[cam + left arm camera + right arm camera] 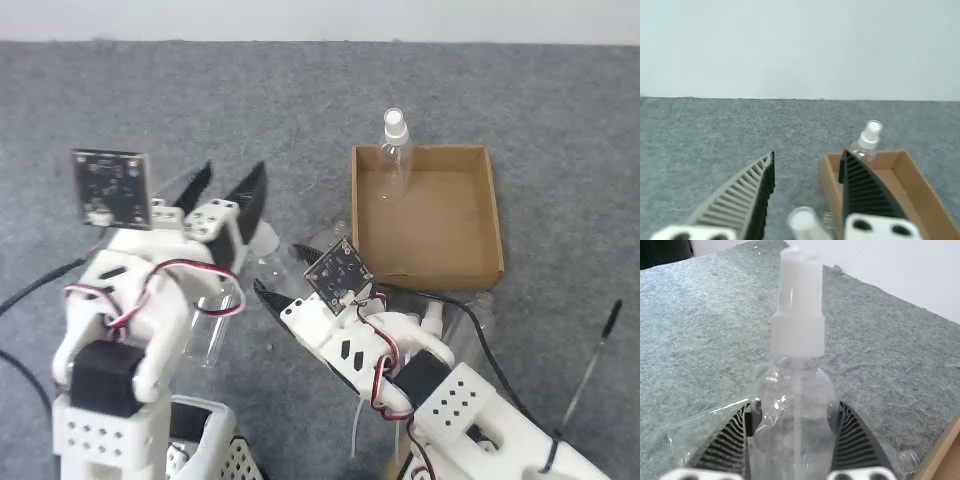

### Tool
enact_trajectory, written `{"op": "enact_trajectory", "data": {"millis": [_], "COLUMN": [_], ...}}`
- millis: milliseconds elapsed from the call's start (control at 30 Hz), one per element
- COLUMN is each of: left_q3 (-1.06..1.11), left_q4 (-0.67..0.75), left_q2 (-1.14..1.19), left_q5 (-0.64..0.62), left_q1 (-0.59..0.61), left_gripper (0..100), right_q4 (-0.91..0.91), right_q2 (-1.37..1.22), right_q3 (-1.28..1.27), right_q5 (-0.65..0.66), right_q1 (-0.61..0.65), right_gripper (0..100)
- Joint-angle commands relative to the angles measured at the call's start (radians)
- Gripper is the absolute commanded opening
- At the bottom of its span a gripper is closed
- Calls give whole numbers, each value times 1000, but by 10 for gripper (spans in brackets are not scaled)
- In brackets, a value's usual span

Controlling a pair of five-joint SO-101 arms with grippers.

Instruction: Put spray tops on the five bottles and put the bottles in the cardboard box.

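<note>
My right gripper (795,415) is shut on a clear bottle (792,390) with a white spray top (799,315), a ribbed finger against each side of its body. In the high view the right gripper (278,266) sits just left of the cardboard box (470,265). Another bottle with a spray top (397,150) stands upright in the box's far left corner (867,142). My left gripper (233,170) hangs open above the carpet left of the box, nothing between its fingers (750,195). A white cap (802,220) shows low between them.
A clear bottle (212,330) lies on the grey carpet beside the left arm's base. A second clear bottle lies next to the held one (705,425). More clear bottles (470,312) lie by the box's near edge. A thin black part of the right arm's cable shows at the right.
</note>
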State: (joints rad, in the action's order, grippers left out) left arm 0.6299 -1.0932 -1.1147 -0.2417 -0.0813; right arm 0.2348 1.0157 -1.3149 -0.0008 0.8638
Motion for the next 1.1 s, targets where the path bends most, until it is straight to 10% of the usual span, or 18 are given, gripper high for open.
{"op": "enact_trajectory", "data": {"millis": [0,367,633,1067], "left_q3": [-31,409,533,679], "left_q4": [-43,49,46,192], "left_q2": [-21,-491,-531,-531], "left_q5": [48,124,193,196], "left_q1": [84,44,-244,-262], "left_gripper": [195,199,271,276], "right_q4": [-19,154,203,460], "right_q2": [48,38,-73,-162], "right_q3": [20,296,506,718], "right_q5": [-8,-12,-12,-41], "right_q1": [-21,-251,-248,-150], "right_gripper": [6,6,6,6]}}
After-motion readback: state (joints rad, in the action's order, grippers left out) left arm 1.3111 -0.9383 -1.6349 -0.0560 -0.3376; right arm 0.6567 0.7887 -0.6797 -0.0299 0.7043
